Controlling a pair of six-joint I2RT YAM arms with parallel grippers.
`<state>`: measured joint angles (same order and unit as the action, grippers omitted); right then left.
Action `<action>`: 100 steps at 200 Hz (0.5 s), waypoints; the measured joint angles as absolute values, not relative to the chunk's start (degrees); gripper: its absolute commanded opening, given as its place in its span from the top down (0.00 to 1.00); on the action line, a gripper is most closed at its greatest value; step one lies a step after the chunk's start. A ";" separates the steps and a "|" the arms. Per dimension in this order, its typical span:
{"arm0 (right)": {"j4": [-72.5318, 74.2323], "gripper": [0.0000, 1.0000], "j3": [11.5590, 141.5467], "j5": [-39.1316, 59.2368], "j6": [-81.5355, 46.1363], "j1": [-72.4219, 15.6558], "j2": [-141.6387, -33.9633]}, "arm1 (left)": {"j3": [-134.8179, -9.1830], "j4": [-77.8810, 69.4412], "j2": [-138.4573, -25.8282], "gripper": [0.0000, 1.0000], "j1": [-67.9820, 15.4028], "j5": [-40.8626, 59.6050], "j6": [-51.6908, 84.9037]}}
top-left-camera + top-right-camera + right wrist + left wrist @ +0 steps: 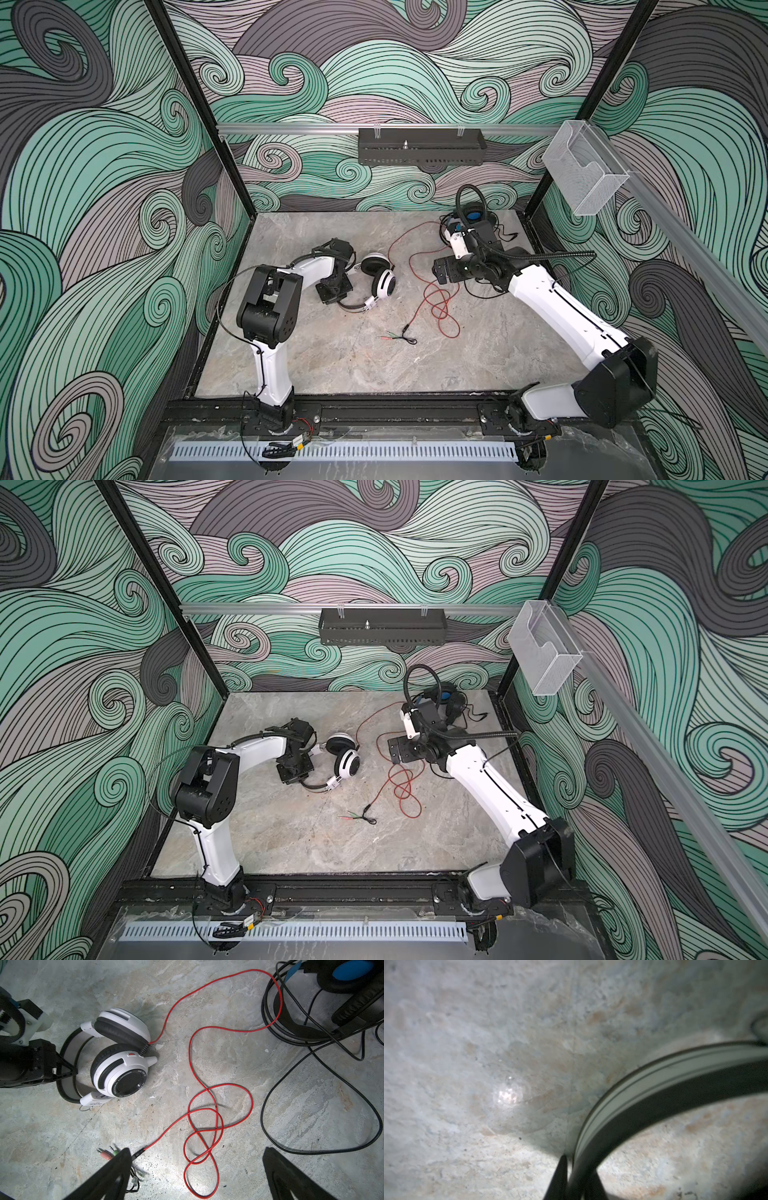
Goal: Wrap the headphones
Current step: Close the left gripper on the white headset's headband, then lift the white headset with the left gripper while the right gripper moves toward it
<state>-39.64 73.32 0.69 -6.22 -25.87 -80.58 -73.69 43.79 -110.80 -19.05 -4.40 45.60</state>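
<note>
the grey marbled table (332, 365) bears both pairs. the black headphones (353, 1001) lie at its far right corner, their black cord (311, 1151) looping loose. the white headphones (116, 1072) rest left of centre, headband pinched tight in the left gripper (73, 1071). the right gripper (197, 1149) hovers over the tangled red cord (207, 1028), fingers spread wide, holding nothing. the plugs (108, 1153) lie nearer the front.

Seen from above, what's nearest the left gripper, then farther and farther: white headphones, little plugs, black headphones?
1. White headphones: gripped by the left gripper, left of the middle.
2. Little plugs: front middle.
3. Black headphones: back right corner.
</note>
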 measured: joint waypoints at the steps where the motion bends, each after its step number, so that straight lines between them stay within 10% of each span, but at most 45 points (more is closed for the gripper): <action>1: -39.64 0.01 73.32 0.69 -6.24 -25.87 -80.53 | -73.71 43.77 -110.80 1.00 -19.07 -4.36 45.69; 100: -39.70 0.01 71.55 2.13 -6.13 -25.87 -78.41 | -80.29 46.74 -107.37 1.00 -19.33 -9.96 36.77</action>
<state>-39.70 71.55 2.13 -6.13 -25.87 -78.41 -80.29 46.74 -107.37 -19.33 -9.96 36.77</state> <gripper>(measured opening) 0.990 0.057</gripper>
